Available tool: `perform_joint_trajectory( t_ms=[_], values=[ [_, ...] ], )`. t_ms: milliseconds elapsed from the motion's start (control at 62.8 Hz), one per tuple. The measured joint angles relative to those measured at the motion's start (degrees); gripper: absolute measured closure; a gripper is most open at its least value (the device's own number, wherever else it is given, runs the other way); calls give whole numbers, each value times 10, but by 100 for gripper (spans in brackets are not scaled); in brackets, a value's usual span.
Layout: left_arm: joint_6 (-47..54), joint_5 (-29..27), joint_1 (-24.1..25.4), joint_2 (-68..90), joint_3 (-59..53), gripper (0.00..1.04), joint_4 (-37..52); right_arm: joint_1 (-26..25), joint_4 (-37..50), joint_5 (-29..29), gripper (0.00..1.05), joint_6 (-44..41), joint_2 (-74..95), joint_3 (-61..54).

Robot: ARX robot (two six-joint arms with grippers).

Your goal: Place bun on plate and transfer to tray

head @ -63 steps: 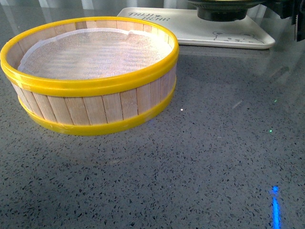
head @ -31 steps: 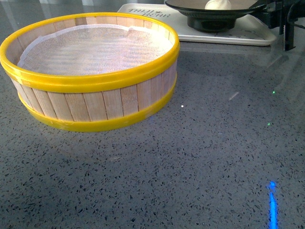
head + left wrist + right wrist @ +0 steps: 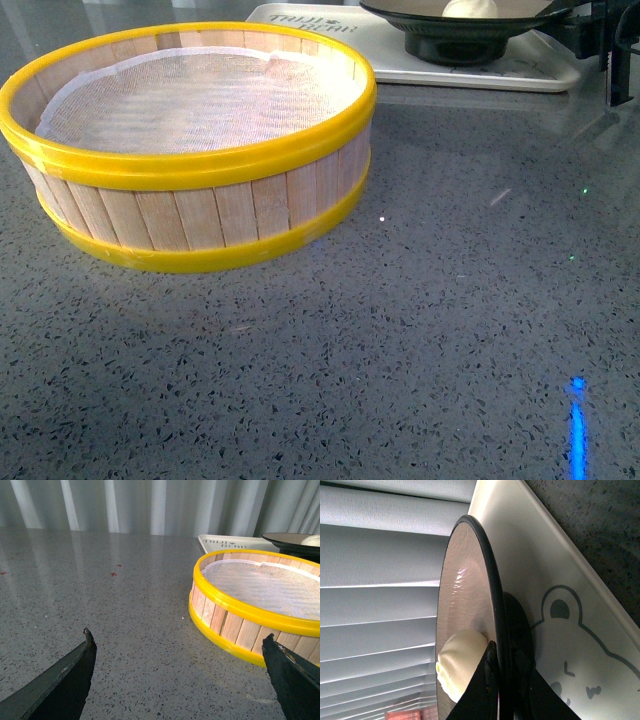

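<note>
One steamer basket [image 3: 190, 140] (yellow-rimmed, cloth-lined) fills the front view's upper left. At upper right, the right gripper [image 3: 501, 672] clamps the plate [image 3: 462, 20] rim; the bun [image 3: 470, 8] sits inside, over the tray [image 3: 400, 55]. The left gripper [image 3: 180, 677] hangs spread apart, empty, above the speckled counter [image 3: 400, 330].

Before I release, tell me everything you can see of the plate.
The plate is wide, round and shallow, with a black rim and underside, a glossy grey-brown inside and a black foot over the cream tray; whether it touches down is unclear. It sits level, holding the white bun. The right gripper pinches its rim, one finger inside, one underneath.
</note>
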Motion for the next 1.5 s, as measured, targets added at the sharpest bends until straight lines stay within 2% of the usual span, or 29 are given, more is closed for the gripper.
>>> perform_joint_trajectory(
  t_ms=[32,350,541,621,892,1019,1115,1226,1354,1449,1497],
  values=[
    [0,0,0,0,0,7,0,0,1,0,102,0,0,-2],
    [0,0,0,0,0,7,0,-6,4,5,51,1,-15,-27],
    [0,0,0,0,0,7,0,-15,37,19,18,2,-65,-94],
    [0,0,0,0,0,7,0,-20,44,32,7,-4,-96,-124],
    [0,0,0,0,0,7,0,-64,37,71,9,-84,-196,-202],
    [0,0,0,0,0,7,0,-101,59,96,9,-167,-283,-291],
    [0,0,0,0,0,7,0,-130,108,132,9,-259,-366,-369],
    [0,0,0,0,0,7,0,-162,187,169,9,-411,-476,-475],
    [0,0,0,0,0,7,0,-183,268,185,9,-585,-575,-587],
    [0,0,0,0,0,7,0,-185,320,185,9,-689,-631,-664],
    [0,0,0,0,0,7,0,-190,282,133,14,-706,-662,-681]
  ],
)
